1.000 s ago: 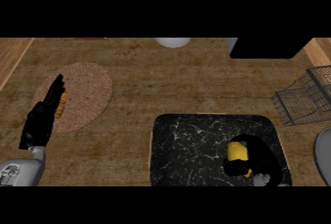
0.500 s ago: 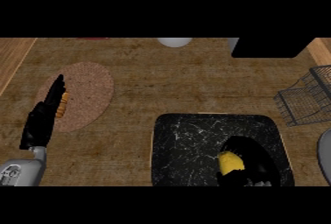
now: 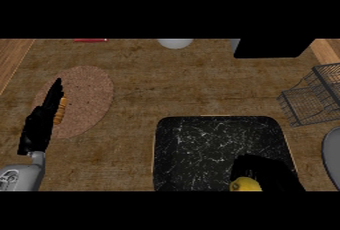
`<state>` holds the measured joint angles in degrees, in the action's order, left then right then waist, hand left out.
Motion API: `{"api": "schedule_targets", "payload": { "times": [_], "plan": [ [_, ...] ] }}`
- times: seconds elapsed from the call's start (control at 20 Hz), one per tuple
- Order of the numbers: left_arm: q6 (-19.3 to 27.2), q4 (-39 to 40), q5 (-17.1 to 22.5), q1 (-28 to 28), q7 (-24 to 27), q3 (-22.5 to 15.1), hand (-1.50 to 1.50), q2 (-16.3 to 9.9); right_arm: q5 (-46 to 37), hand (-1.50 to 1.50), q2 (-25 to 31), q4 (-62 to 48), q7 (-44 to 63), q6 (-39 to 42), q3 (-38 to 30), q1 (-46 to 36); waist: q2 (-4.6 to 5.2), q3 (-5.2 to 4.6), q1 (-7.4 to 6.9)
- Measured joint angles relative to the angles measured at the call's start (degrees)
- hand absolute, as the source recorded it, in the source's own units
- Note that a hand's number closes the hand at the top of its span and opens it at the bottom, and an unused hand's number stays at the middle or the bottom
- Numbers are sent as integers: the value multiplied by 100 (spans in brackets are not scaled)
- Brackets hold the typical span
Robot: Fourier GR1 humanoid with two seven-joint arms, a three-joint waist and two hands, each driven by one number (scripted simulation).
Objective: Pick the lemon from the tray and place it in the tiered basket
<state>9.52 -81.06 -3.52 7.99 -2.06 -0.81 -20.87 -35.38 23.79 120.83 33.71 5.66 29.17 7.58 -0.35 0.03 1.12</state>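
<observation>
A yellow lemon (image 3: 244,184) shows at the bottom edge of the head view, over the near right part of the black marbled tray (image 3: 199,143). My right hand (image 3: 266,170) is curled round it and covers part of it. The wire tiered basket (image 3: 312,96) stands at the right edge of the counter, well apart from the hand. My left hand (image 3: 41,123) rests open at the left, fingers straight and pointing away, over the edge of a round woven mat (image 3: 86,99).
An orange object (image 3: 62,110) lies on the mat beside my left hand. A white round object (image 3: 175,43) and a black box (image 3: 272,47) sit at the far edge. A grey curved object (image 3: 332,155) is at the right edge.
My right hand has drawn back toward the lower edge of the view with the lemon, which now shows only partly. The left hand has stayed where it was.
</observation>
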Motion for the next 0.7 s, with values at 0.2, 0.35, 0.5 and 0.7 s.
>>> {"api": "schedule_targets", "payload": {
  "times": [0.2,0.35,0.5,0.7],
  "plan": [
    [-13,-172,-20,-128,-29,-11,0,-4,28,150,118,839,-227,-381,-633,90,-6,1,-5],
    [12,-217,-49,-172,-15,-26,0,57,173,150,196,1240,-272,-486,-1216,26,2,-2,-13],
    [18,-282,-79,-163,-87,-52,0,101,326,150,367,1311,-249,-403,-1954,-274,10,-3,-24],
    [-43,-266,-87,-181,-14,9,0,91,559,150,775,1318,-157,-12,-2973,-702,16,-6,-47]
  ]
}}
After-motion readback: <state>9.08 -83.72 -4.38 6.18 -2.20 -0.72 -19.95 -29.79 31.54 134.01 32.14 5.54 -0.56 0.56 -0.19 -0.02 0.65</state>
